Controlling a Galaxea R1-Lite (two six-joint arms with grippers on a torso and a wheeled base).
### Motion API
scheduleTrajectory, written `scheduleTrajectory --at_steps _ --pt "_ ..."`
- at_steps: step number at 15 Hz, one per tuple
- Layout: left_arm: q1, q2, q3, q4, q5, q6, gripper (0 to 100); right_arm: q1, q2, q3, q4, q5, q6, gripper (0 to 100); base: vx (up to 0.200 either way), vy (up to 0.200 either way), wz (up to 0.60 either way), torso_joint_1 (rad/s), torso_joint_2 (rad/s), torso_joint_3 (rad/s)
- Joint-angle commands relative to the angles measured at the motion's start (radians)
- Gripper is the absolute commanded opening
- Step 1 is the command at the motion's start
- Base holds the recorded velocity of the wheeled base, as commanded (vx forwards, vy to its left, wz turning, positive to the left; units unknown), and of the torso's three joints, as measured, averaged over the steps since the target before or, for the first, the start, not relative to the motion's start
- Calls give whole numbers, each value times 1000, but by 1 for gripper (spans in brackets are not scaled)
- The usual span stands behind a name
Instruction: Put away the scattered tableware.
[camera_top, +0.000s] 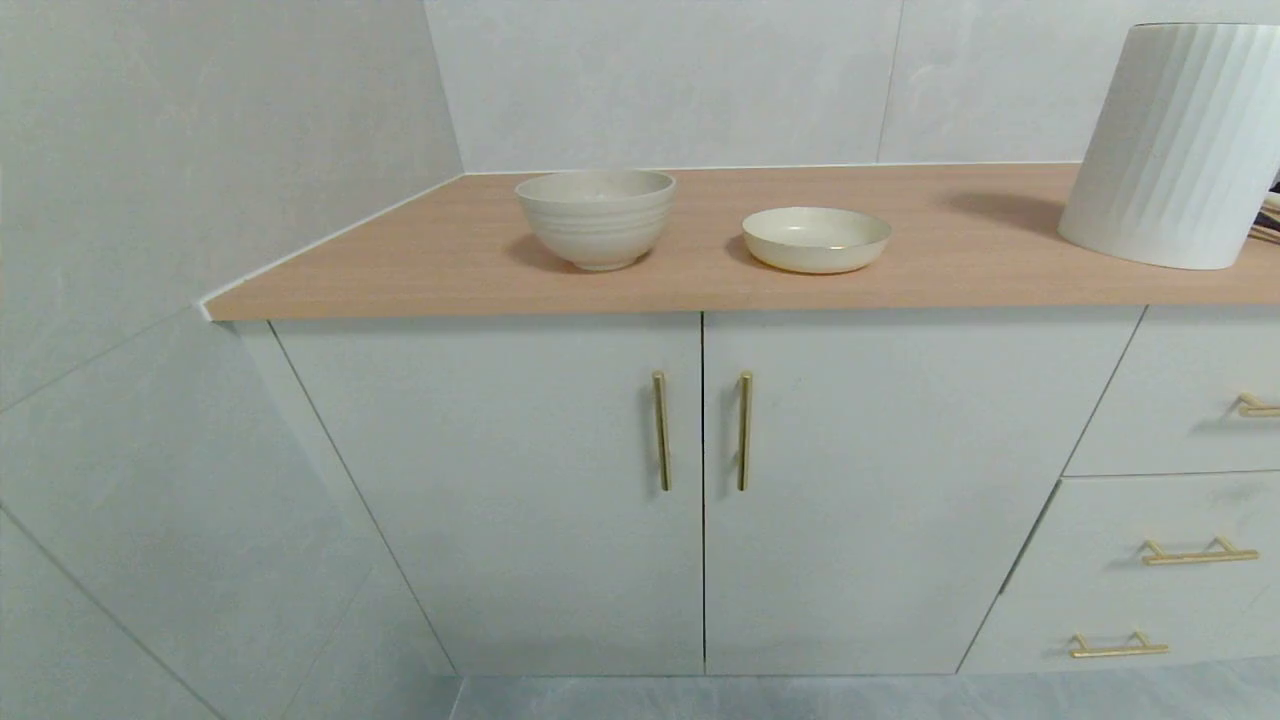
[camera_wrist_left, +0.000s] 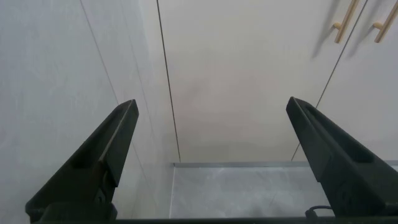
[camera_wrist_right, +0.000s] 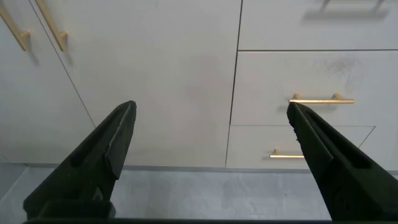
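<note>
Cabinet (camera_top: 500, 500): pale, two doors, both closed, standing in a corner against a tiled wall (camera_top: 200, 200) on the robot's left. Countertop (camera_top: 960, 270): wood-toned and running the full width above the doors. Ribbed white container (camera_top: 1180, 150): upright on the countertop at the far right, well apart from the tableware. Drawers (camera_top: 1180, 400): a stack just right of the cabinet doors, all closed, each with a brass pull. Bowl (camera_top: 596, 215): deep, cream, ridged on the outside, upright on the countertop above the left door. Dish (camera_top: 816, 238): shallow, cream, upright on the countertop just to the right of the bowl, near it but not touching, above the right door. Neither item is held. Left gripper (camera_wrist_left: 211, 104): fingers spread wide with nothing between them, held low in front of the left door, well back from where the cabinet meets the grey floor (camera_wrist_left: 236, 193). Right gripper (camera_wrist_right: 210, 106): fingers likewise spread wide and empty, held low facing the seam between the right door and the lower drawers. Door handles (camera_top: 660, 430): two vertical brass bars, side by side at the centre seam.
</note>
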Motion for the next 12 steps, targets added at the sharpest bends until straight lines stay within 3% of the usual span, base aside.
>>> scheduleTrajectory --at_steps 1,9,12 --pt "0 0 0 0 0 0 100 0 0 0 0 0 0 100 0 0 0 0 0 0" --pt "0 0 0 0 0 0 100 0 0 -9 -4 8 -32 100 0 0 0 0 0 0" --pt "0 0 0 0 0 0 100 48 173 -250 65 103 29 100 0 0 0 0 0 0"
